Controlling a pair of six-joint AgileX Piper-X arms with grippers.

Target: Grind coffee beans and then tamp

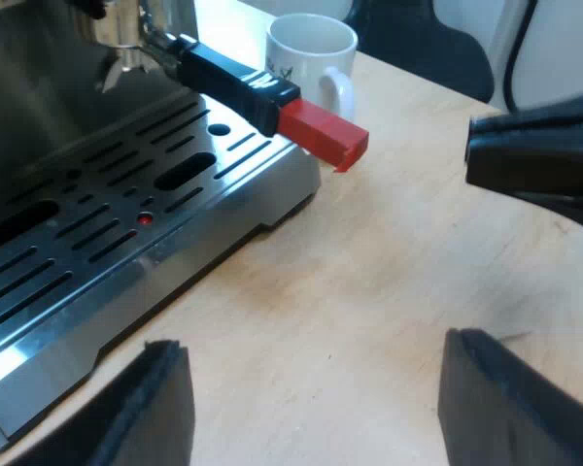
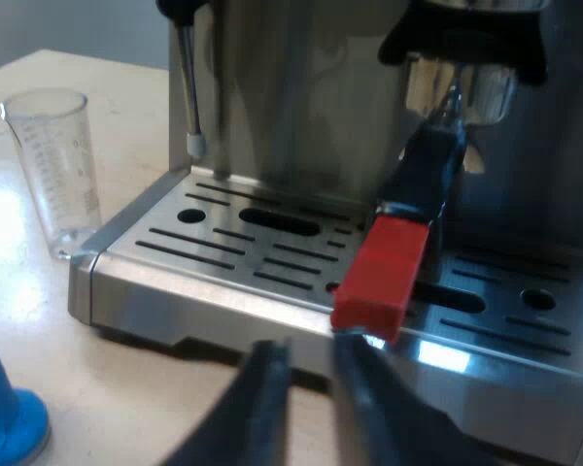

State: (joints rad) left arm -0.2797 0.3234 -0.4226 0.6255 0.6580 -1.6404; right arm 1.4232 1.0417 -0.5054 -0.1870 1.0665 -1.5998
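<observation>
Red-tipped holder point(image 1: 272, 102) in machine point(image 1: 97, 223); left claw point(image 1: 316, 348) wide apart sees mug point(image 1: 311, 49); right claw point(image 2: 309, 346), nearly together, sees tamper point(image 2: 5, 417), measuring glass point(image 2: 53, 165).

Left gripper point(image 1: 311, 345): a pair of black fingers of plain, solid make, the same colour all over.
Left fingers point(image 1: 160, 413): matte black, broad and flat-faced, with blunt, squared-off tips. One tip has a small step along its top edge. The inner faces are straight and smooth.
Right gripper point(image 2: 309, 345): a pair of black fingers, slimmer in outline than the left pair.
Right fingers point(image 2: 262, 413): dark and smooth, narrowing toward rounded tips, with a faint grey sheen along the edges.
Right gripper, as the left wrist view has it: a black, angular body with hard straight edges and a thin seam running along it between two parts.
</observation>
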